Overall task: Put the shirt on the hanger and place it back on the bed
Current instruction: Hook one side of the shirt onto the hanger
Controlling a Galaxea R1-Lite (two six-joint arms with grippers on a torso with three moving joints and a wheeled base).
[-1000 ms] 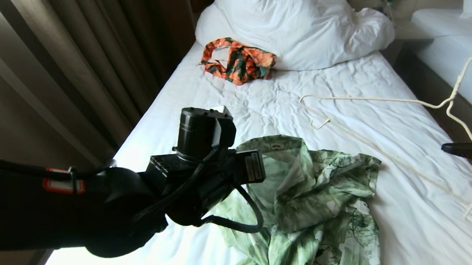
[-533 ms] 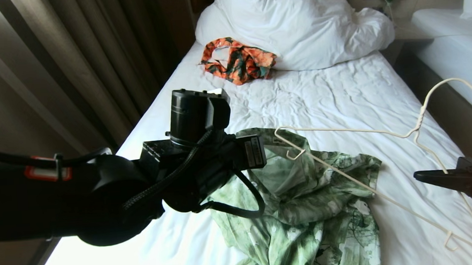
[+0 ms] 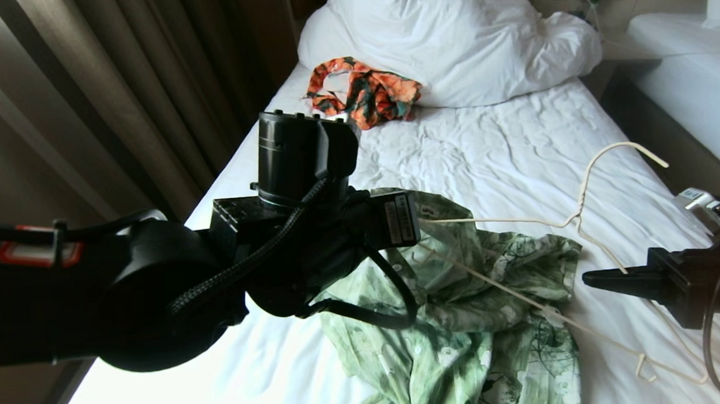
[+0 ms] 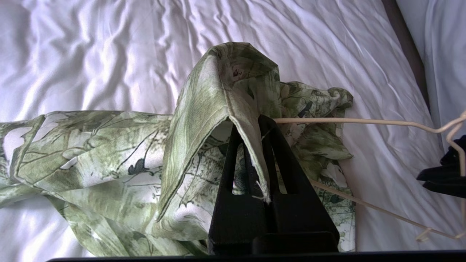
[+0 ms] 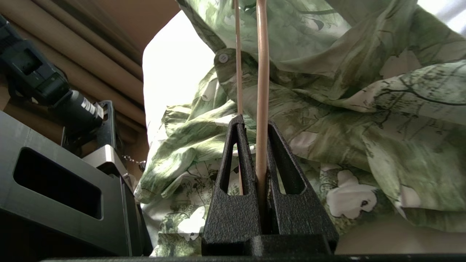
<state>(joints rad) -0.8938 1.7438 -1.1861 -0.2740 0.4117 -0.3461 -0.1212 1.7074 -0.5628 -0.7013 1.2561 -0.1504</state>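
1. Left gripper (image 4: pixel 251 127): fingers clamped on the shirt (image 3: pixel 470 321) collar, raised off the bed (image 3: pixel 508 147).
2. Right gripper (image 5: pixel 255 125): fingers clamped on the hanger (image 3: pixel 579 212).
3. Hanger's long axis points its far tip into the held-open collar.

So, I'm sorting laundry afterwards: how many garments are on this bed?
2. The shirt lies near the foot of the bed, pinched by the left gripper. An orange floral garment sits by the duvet. Others could be hidden.
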